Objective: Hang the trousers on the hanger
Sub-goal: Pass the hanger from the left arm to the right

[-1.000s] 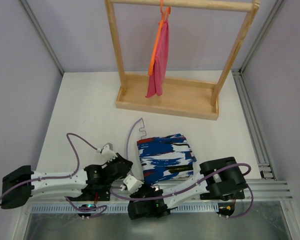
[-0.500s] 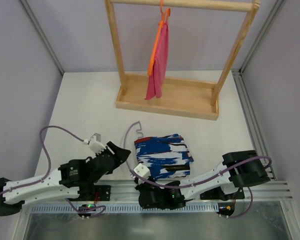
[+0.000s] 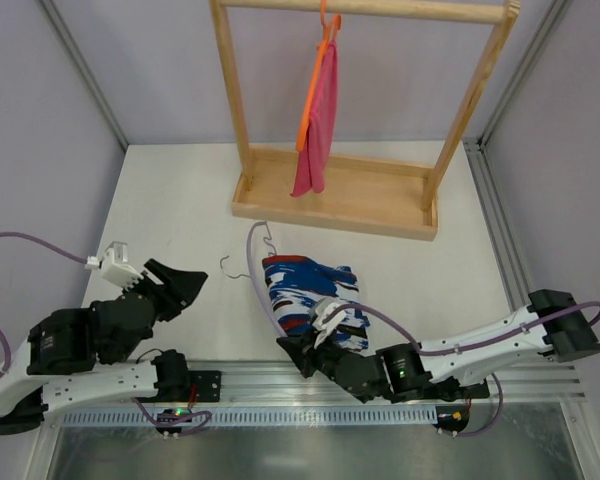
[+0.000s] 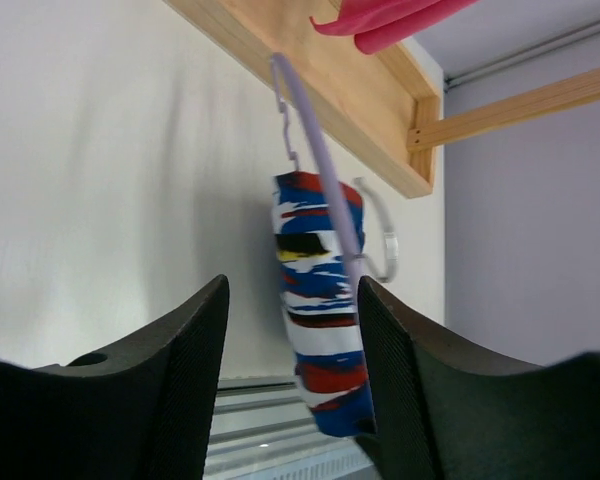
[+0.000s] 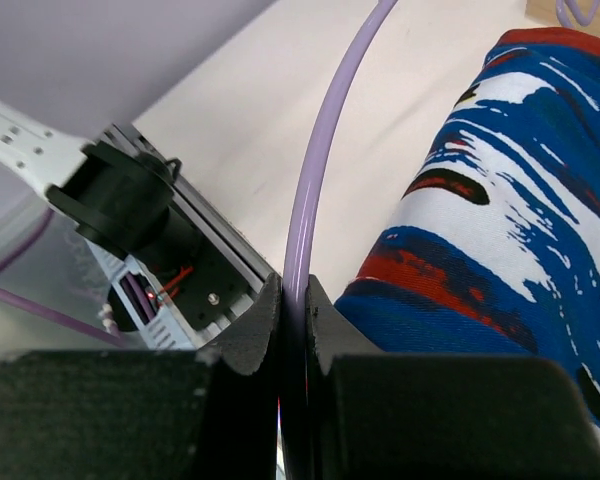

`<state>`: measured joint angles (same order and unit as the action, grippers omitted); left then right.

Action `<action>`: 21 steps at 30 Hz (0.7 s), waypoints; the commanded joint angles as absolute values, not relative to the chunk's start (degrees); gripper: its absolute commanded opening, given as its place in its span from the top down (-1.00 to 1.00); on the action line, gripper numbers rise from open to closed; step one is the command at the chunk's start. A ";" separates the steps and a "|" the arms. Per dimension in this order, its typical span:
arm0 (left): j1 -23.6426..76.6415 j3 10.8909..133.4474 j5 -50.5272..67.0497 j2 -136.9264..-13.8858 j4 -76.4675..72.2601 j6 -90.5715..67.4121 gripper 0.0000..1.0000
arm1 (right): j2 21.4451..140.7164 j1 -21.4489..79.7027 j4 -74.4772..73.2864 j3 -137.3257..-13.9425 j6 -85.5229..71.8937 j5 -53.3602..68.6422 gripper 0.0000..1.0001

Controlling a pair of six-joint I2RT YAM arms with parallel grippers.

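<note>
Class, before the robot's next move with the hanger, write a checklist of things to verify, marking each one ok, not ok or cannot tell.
1. Right gripper shut on the hanger: ok.
2. Left gripper open, touching nothing: ok.
3. Trousers draped over the hanger's bar: ok.
4. Trousers balanced against slipping: cannot tell.
5. Silver hook free of cloth: ok.
6. Bare rail on the wooden rack beside the orange hanger: ok.
</note>
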<state>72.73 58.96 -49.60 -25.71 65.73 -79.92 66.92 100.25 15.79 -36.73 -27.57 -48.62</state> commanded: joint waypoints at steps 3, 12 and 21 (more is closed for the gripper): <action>72.86 57.57 -51.15 -28.73 73.20 -78.56 -0.06 | 56.26 100.28 30.23 -34.72 -21.36 -52.65 0.93; 72.86 53.43 -45.44 -33.83 50.73 -66.12 -0.15 | 38.08 100.28 25.15 -32.26 -21.35 -52.66 0.92; 72.60 63.18 -44.91 -46.56 43.43 -57.66 -0.22 | 20.76 100.81 8.28 -33.57 -24.34 -55.72 0.92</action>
<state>72.73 59.90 -44.36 -44.29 49.60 -62.50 23.79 100.47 8.71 -29.45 -24.60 -53.12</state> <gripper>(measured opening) 0.605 0.092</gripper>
